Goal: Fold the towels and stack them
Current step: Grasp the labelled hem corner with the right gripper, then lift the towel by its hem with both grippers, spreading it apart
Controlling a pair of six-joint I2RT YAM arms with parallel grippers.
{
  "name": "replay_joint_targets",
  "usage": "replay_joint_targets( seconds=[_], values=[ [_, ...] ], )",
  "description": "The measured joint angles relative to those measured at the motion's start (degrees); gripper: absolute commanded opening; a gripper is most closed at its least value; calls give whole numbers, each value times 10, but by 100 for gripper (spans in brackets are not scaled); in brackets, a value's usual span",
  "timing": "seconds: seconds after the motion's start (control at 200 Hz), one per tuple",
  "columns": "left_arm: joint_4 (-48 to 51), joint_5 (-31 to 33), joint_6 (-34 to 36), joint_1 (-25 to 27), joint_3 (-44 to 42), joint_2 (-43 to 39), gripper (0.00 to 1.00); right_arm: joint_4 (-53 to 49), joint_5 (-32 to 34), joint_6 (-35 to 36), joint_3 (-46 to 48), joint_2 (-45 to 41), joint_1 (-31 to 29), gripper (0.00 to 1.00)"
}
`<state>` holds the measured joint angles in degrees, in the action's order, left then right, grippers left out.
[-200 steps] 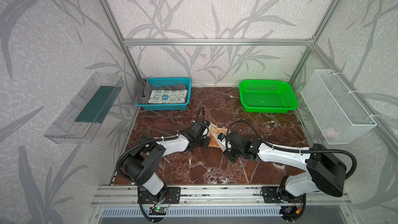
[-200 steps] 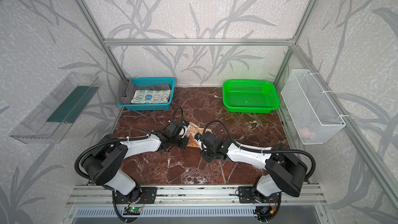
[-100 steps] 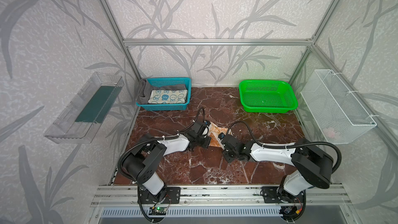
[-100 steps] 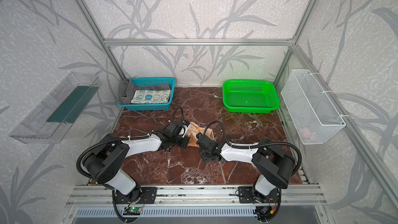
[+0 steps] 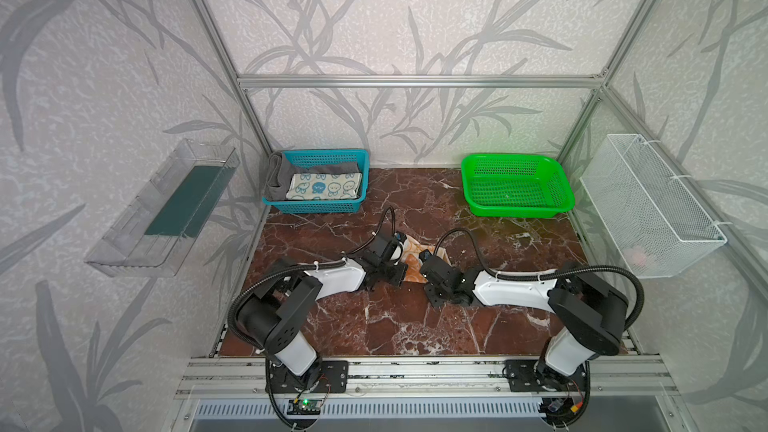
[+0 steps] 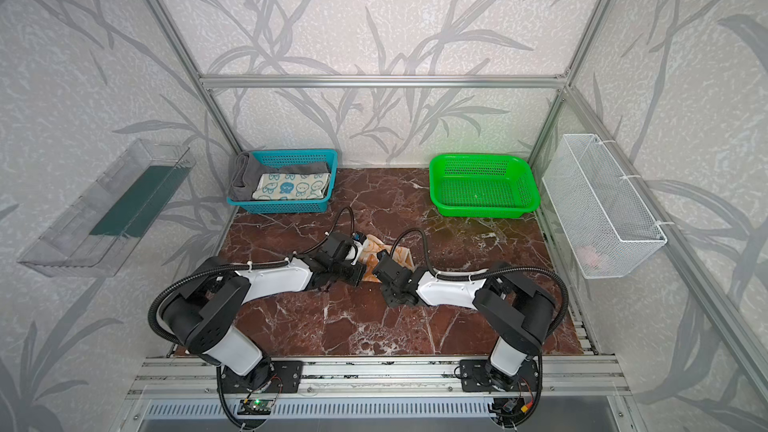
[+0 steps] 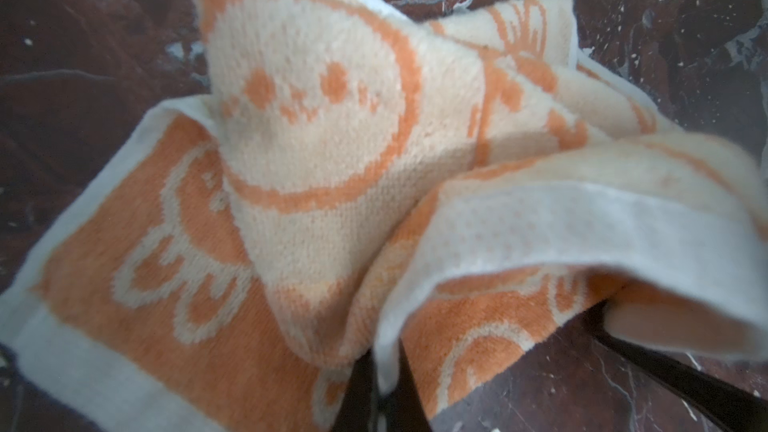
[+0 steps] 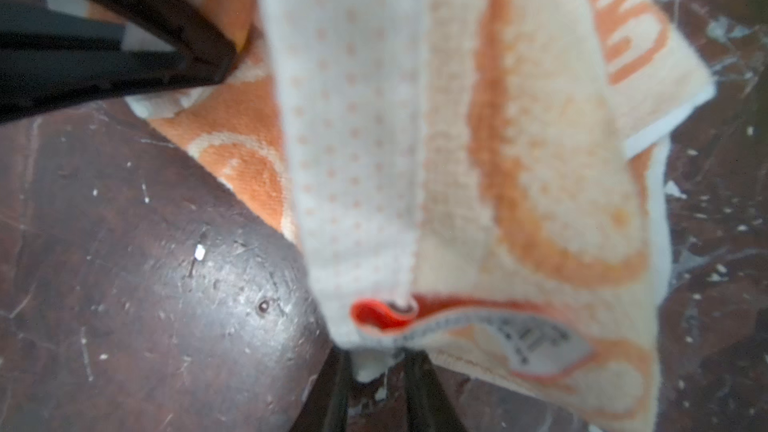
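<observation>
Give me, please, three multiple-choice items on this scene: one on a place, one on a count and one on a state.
1. Where is the orange towel?
A. on the table
B. in the green basket
C. in the wire basket

2. How many towels lie in the blue basket?
A. none
B. two
C. four

3. The left gripper is:
A. open above the table
B. holding the green basket
C. shut on the orange towel

Key:
1 A: both top views show it crumpled on the marble.
2 B: a grey towel and a blue towel lie inside.
3 C: the left wrist view shows its fingers pinching the hem.
</observation>
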<state>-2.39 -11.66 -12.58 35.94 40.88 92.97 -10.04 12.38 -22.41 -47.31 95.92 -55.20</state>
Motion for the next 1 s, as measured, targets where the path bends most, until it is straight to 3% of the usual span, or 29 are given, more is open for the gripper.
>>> replay_joint_targets(
  seconds=[0.1,0.3,0.635,1.0],
  values=[
    [0,0,0,0,0,0,0,2,13,-3,3,-2,-2,0],
    [0,0,0,0,0,0,0,-1,23,26,29,-31,1,0],
    [30,-1,4,0,2,-12,0,-34,-55,122,44,-221,122,0],
    [121,-20,38,0,57,-14,0,-103,-178,202,35,-271,186,0]
  ],
)
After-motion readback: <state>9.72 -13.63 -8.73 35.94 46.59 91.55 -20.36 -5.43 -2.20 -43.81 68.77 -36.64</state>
